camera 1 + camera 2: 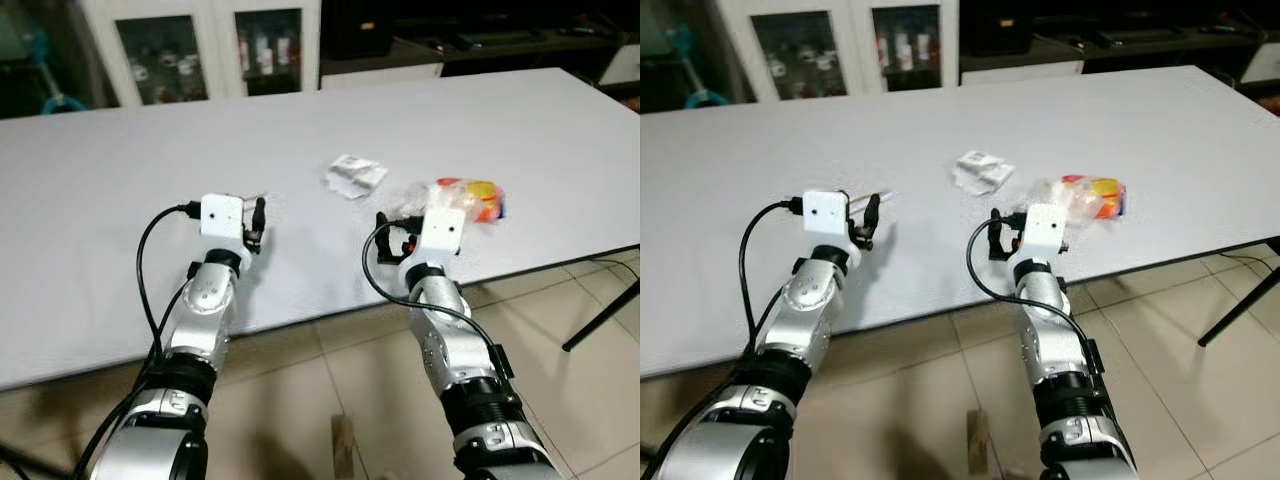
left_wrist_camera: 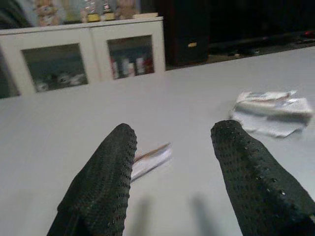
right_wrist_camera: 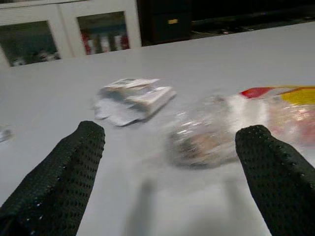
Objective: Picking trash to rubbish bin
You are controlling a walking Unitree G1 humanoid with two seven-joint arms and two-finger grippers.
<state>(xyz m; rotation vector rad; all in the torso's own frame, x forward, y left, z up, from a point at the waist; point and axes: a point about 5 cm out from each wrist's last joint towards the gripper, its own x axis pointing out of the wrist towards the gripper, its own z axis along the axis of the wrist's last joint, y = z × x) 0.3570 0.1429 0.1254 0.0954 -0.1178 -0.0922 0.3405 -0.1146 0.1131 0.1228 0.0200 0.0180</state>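
Both arms are held over the near edge of the grey table (image 1: 120, 200). L gripper (image 2: 172, 162) is seen w/ jaws released, a small flat wrapper scrap (image 2: 151, 156) lying on the table just ahead between the fingers. R gripper (image 3: 172, 172) is also seen w/ jaws released, nothing grasped. A clear plastic bag w/ red-yellow contents (image 1: 462, 198) lies just ahead of it, at approx. 1 o'clock. A crumpled white wrapper (image 1: 354, 175) lies at 11 o'clock from the R gripper, apart from the bag.
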